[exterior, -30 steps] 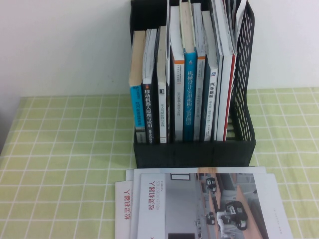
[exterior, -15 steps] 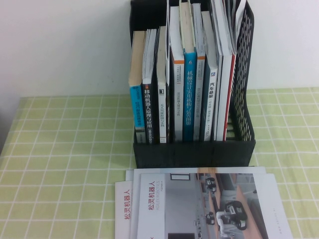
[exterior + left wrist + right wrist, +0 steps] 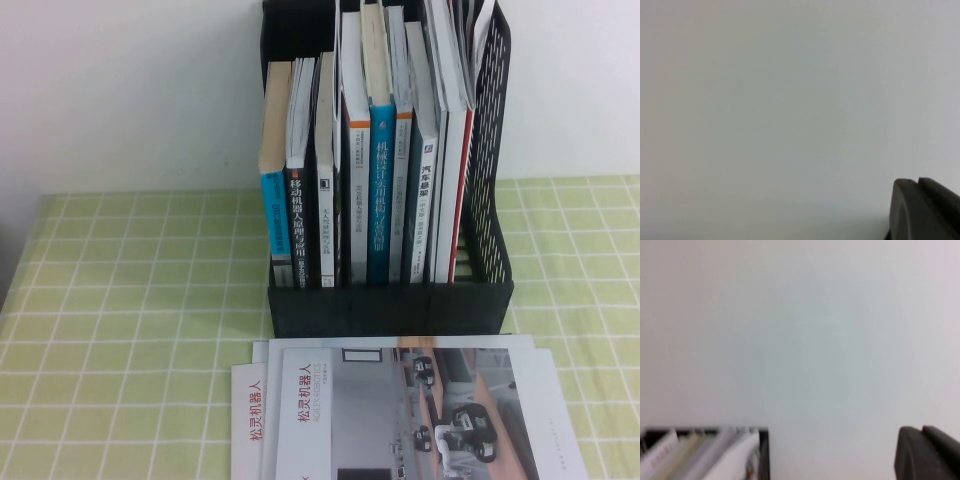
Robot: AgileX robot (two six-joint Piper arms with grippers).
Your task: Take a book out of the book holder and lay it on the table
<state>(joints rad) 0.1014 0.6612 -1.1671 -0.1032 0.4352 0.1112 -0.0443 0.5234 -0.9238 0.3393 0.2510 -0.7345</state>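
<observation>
The black mesh book holder (image 3: 492, 150) stands upright at the back middle of the green checked table (image 3: 130, 300). It holds several upright books. The thin red-edged book (image 3: 462, 200) stands in the rightmost compartment among white brochures. Neither gripper shows in the high view. In the left wrist view my left gripper (image 3: 918, 182) is a dark tip with fingers together, facing a blank white wall. In the right wrist view my right gripper (image 3: 921, 430) looks the same, shut and empty, level with the top of the book holder (image 3: 764, 455) and well to one side of it.
A grey-covered brochure with robot photos (image 3: 400, 420) lies flat in front of the holder on a stack of other white brochures (image 3: 250, 420). Thick blue-spined books (image 3: 381, 190) stand in the middle and at the left end. A white wall is behind the table.
</observation>
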